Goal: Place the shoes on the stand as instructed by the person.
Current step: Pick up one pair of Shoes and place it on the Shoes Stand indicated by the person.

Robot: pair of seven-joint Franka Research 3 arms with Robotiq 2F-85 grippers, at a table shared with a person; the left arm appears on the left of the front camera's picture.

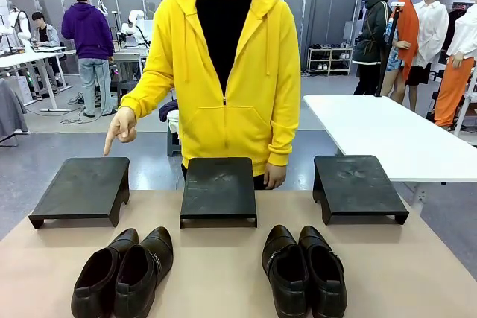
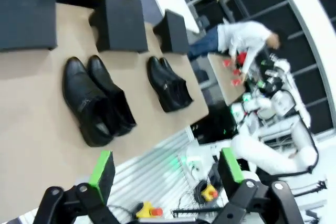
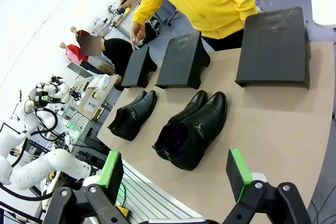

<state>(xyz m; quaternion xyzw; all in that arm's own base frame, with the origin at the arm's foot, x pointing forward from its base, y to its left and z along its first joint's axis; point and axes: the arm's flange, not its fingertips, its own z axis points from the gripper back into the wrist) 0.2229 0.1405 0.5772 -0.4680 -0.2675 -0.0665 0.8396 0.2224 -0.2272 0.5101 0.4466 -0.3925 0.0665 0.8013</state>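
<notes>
Left fingers (image 2: 102,169) spread wide, nothing between. Yellow-sleeved hand (image 1: 121,126) pointing down over leftmost flat black stand (image 1: 80,188). On the tan counter (image 1: 216,273): blackish-brown leather shoe pair (image 1: 123,272) front left, glossy black leather pair (image 1: 304,269) front right. Right fingers (image 3: 239,174) spread too, empty.

Black stands (image 1: 218,188), tan table (image 1: 216,281), yellow hoodie (image 1: 246,102) (over black), glossy black shoes (image 1: 304,272) and blackish-brown shoes (image 1: 123,273).

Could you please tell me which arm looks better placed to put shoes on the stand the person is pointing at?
Probably the left: the person's hand points at the left stand, the left pair of shoes lies before it, and the left gripper is open.
</notes>
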